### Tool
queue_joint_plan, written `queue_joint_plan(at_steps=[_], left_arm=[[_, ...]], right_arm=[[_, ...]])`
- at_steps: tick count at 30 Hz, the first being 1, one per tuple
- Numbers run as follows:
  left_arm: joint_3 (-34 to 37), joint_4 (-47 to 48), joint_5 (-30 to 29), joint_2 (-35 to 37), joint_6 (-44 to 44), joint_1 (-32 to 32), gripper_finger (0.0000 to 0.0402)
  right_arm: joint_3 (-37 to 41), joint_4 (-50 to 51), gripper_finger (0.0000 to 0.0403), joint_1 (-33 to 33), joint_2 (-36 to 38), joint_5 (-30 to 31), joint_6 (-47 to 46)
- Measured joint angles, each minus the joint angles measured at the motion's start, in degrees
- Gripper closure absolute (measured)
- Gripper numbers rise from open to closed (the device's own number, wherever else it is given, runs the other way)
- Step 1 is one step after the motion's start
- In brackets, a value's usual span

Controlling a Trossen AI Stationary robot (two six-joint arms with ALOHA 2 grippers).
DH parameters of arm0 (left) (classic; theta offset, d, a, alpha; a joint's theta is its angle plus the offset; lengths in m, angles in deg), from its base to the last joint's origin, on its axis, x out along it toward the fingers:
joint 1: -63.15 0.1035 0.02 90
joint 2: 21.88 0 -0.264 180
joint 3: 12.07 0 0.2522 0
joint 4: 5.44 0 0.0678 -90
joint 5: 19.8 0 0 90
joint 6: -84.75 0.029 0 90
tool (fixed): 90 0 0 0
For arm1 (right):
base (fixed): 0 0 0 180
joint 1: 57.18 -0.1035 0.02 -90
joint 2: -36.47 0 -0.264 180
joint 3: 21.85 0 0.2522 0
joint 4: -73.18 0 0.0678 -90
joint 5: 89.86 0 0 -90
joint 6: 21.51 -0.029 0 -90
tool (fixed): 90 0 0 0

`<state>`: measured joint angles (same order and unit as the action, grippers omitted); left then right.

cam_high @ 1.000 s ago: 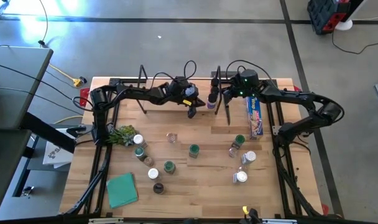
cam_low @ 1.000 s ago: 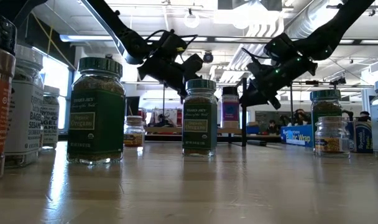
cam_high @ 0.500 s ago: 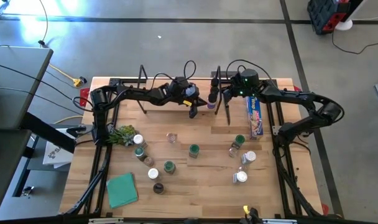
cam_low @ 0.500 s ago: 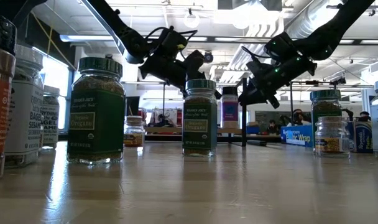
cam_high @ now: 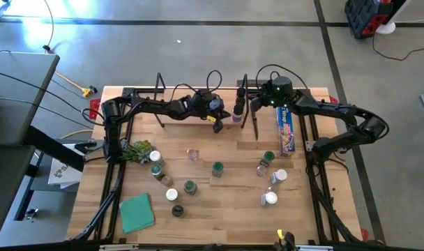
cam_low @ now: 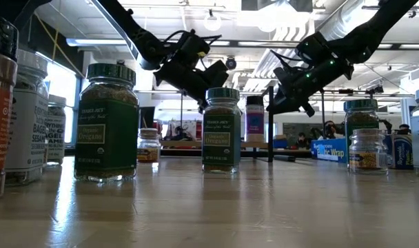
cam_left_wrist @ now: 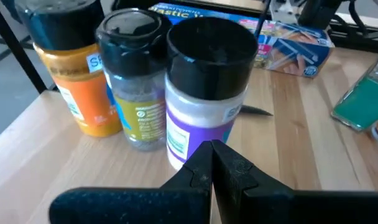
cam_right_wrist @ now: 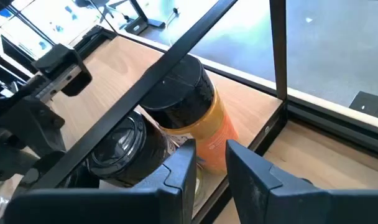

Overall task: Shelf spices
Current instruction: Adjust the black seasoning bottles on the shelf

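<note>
The shelf (cam_high: 198,116), a light-wood board with black wire frames at its ends, stands at the table's far edge. At its right end three black-lidded spices stand upright: an orange-label jar (cam_left_wrist: 71,81), a clear jar (cam_left_wrist: 137,87) and a purple-label jar (cam_left_wrist: 204,93). My left gripper (cam_left_wrist: 212,152) is shut, its tips right at the purple jar's lower wall. My right gripper (cam_right_wrist: 211,163) is open outside the right wire frame (cam_right_wrist: 176,62), facing the orange jar (cam_right_wrist: 198,121). Several more spice jars (cam_high: 217,168) stand on the table. My left gripper's shut fingertips (cam_left_wrist: 201,163) point slanting down at the lower side wall (cam_left_wrist: 189,140) of the purple-label jar, coming from the shelf's left. I cannot tell whether they touch it. The jar stands upright on the board.
A long blue wrap box (cam_high: 286,130) lies right of the shelf. A green leafy bunch (cam_high: 135,150) and a green pad (cam_high: 137,211) lie at the table's left. Loose jars stand across the middle (cam_high: 190,186) and right (cam_high: 270,198) of the table.
My left gripper has turned a little at the wrist, its shut tips swinging toward the far edge and the jars on the shelf. My right gripper has tipped slightly beside the wire frame. The jars have stayed in place.
</note>
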<state>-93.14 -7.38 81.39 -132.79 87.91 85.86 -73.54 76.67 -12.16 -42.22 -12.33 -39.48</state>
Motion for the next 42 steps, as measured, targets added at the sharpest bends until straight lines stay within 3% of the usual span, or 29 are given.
queue_joint_plan(at_steps=[13, 25, 30, 33, 42], left_arm=[[-1.4, -4.7, 0.12, -2.9, -2.05, -0.1, 0.0401], [-3.96, 0.45, 0.21, -5.25, -1.01, 0.32, 0.0401], [-3.8, 6.99, 0.18, -3.52, 1.64, 1.22, 0.0401], [-2.65, 6.36, 0.23, -2.77, 2.45, 1.86, 0.0401], [-2.12, 1.24, 3.57, -3.09, -1.89, 4.53, 0.0401]], right_arm=[[0.0, 0.82, 0.0323, -0.04, 0.0, -0.04, 0.2], [0.0, 7.66, 0.0323, -0.22, 0.04, 0.01, 1.82], [0.02, 14.88, 0.0323, -2.5, 0.04, 5.91, 5.19], [0.04, 16.39, 0.0323, -4.11, 0.04, 9.28, 5.93], [0.04, 12.1, 0.0323, -7.24, 0.04, 7.51, 6.0]])
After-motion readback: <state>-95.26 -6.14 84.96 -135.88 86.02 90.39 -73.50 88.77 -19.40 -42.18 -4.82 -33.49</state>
